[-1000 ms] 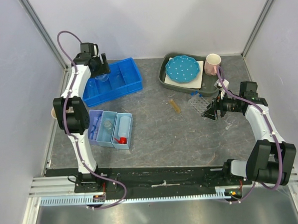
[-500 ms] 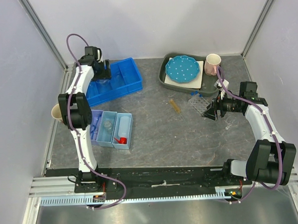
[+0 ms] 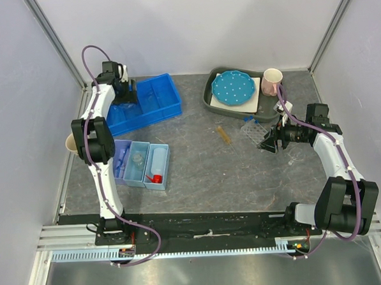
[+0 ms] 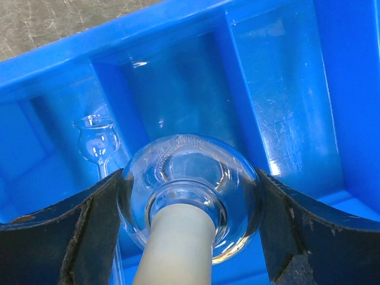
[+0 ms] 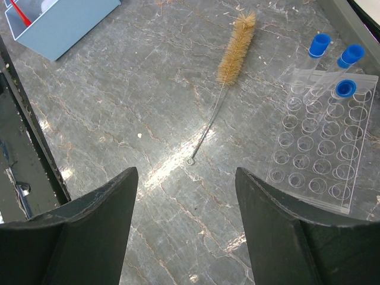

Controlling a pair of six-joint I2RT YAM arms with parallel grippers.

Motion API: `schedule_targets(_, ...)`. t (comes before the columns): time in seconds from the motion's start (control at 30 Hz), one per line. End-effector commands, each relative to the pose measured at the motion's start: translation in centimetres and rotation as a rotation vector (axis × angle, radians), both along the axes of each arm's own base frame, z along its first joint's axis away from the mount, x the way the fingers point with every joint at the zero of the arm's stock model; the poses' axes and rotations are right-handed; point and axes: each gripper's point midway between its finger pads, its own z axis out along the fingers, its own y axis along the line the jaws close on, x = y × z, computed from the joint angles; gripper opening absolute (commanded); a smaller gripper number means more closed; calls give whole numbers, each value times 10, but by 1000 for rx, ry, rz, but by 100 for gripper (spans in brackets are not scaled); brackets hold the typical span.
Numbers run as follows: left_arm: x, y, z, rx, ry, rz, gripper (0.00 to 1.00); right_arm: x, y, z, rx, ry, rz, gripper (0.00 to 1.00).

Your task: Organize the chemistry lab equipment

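At the far-left corner of the bench, your left gripper point(image 4: 189, 205) hangs over the blue divided bin point(image 3: 155, 103), its fingers closed on the round body of a clear glass flask point(image 4: 185, 159) with a cream-white stopper in its neck. The flask sits low in a middle compartment; whether it touches the floor you cannot tell. A long-stemmed glass thistle funnel lies in the compartment just beside it. Near the left edge you have a beige mug point(image 3: 70, 143). Beside it stands a light-blue organizer tray point(image 3: 131, 147) holding a blue cord loop point(image 3: 120, 161), a small beaker point(image 3: 138, 158) and a red-capped white squeeze bottle point(image 3: 156, 163), each in its own slot. Toward the middle of the bench a tube brush point(image 5: 236, 52) with tan bristles and a wire handle lies flat on the surface. Just right of it is the clear tube rack point(image 5: 314, 145), with three blue-capped tubes point(image 5: 346, 89) at its far end. Your right gripper point(image 5: 185, 176) hovers above the bench at the near end of the rack, fingers spread wide and holding nothing. At the far-right corner a grey tray point(image 3: 208, 94) carries a blue polka-dot plate point(image 3: 233, 88), with a pink mug point(image 3: 271, 81) at its right side.
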Motion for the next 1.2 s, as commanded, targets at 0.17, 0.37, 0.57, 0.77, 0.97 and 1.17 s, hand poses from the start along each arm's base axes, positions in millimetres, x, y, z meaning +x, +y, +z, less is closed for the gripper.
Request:
schedule_targets(0.17, 11, -8, 6, -34, -35, -48, 63, 8, 1, 17, 7, -74, 31, 74)
schedule_targets(0.37, 9, -7, 1, -35, -19, -31, 81, 8, 1, 16, 8, -69, 31, 75)
schedule_targets(0.57, 8, -9, 4, -44, -20, -32, 99, 8, 0, 16, 7, -70, 31, 75)
schedule_targets(0.77, 10, -9, 18, -52, -48, -30, 99, 8, 1, 16, 7, -70, 31, 74)
schedule_targets(0.97, 12, -12, 45, -61, -102, -42, 99, 8, 1, 18, 7, -75, 31, 74)
schedule_targets(1.17, 9, -17, 72, -89, -147, -32, 99, 7, 1, 18, 7, -76, 33, 75)
